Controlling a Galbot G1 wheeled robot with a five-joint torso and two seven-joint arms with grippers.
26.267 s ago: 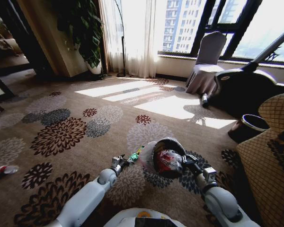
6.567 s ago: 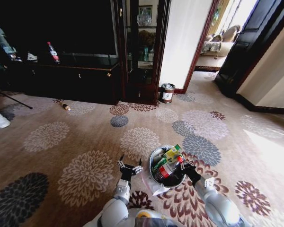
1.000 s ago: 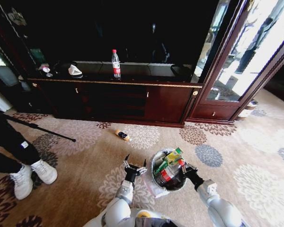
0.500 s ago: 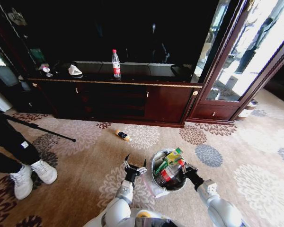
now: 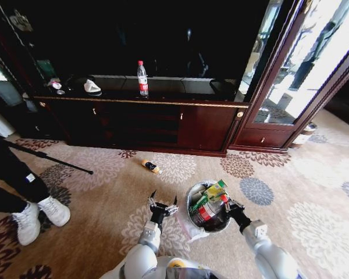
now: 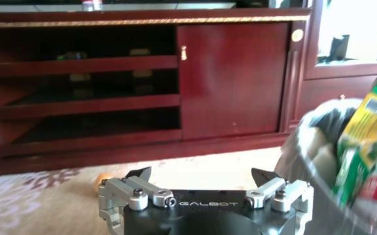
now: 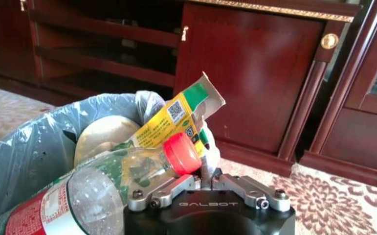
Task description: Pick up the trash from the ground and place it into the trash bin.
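On the flowered carpet [image 5: 93, 192] before the dark wood cabinet [image 5: 163, 125], my right gripper [image 5: 228, 207] is clamped on the rim of the trash bin [image 5: 192, 200], holding it up, stuffed with a clear plastic bottle [image 5: 206, 210] and green-yellow carton [image 5: 212, 190]. My left gripper [image 5: 163, 205] hovers beside it, fingers spread, empty. A small yellow bottle [image 5: 151, 166] lies ahead near the cabinet.

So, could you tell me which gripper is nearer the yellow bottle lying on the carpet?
Left. The left gripper hovers open beside the bin, some way from the yellow bottle; the right gripper holds the trash bin rim, farther off.
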